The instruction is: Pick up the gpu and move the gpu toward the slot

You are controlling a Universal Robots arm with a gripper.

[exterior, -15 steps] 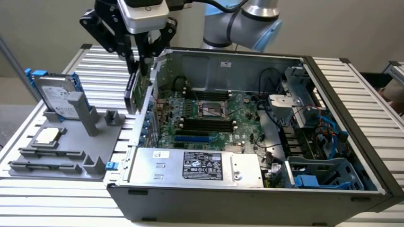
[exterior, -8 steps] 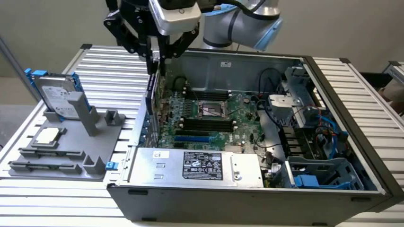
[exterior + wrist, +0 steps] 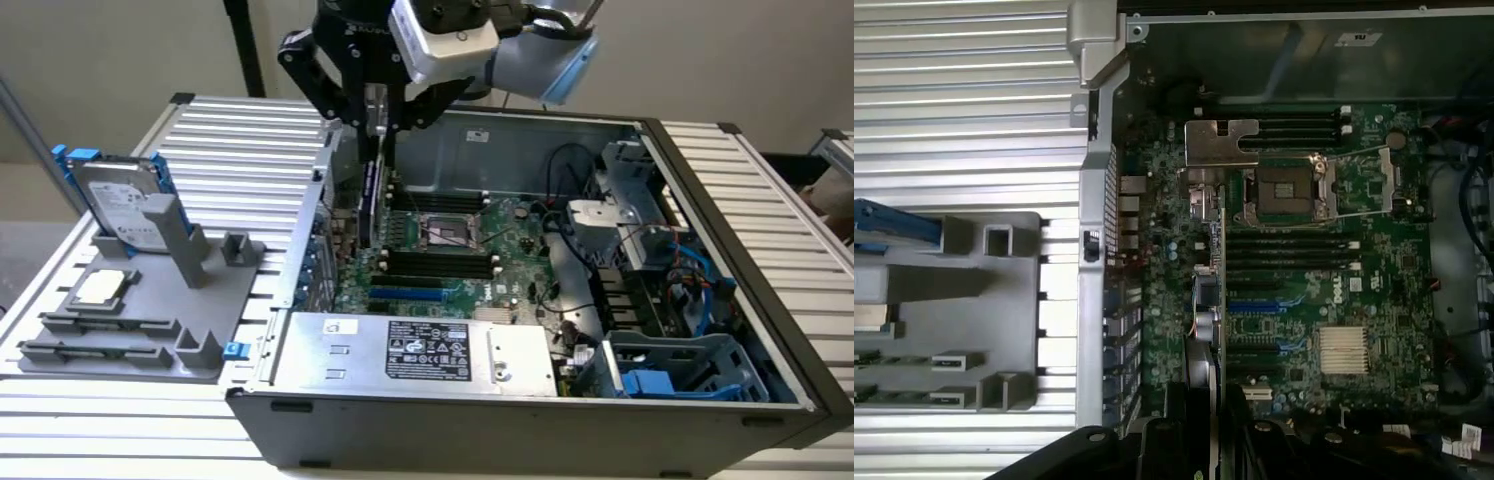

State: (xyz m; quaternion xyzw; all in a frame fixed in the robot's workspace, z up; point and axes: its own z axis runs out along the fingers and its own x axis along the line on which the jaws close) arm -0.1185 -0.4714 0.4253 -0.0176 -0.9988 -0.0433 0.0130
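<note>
Gripper (image 3: 378, 108) jaws were clamped together on the top edge of the gpu (image 3: 374, 200), which hung edge-on and upright above the motherboard (image 3: 441, 250), at about eleven o'clock in the open computer case (image 3: 534, 420). Seen from the wrist view, the card ran as a thin dark line from the gripper (image 3: 1199, 420) up toward the CPU socket (image 3: 1289, 190), with its metal bracket (image 3: 1220, 145) at the far end; whether its lower edge had already touched a slot was hard to tell. Such a card was judged light and stiff but fragile, with exposed components, so the bare upper board edge looked the sound place to pinch, never the connector side. Going left to right across the exterior view: the grey holder tray (image 3: 134, 330) at nine o'clock carried the hard drive (image 3: 120, 205) standing upright at its back and a small square chip (image 3: 104, 288) lying flat nearer the front; the case then held the motherboard, the power supply (image 3: 414, 350) at six o'clock, and a blue drive cage (image 3: 681, 365) at four o'clock.
</note>
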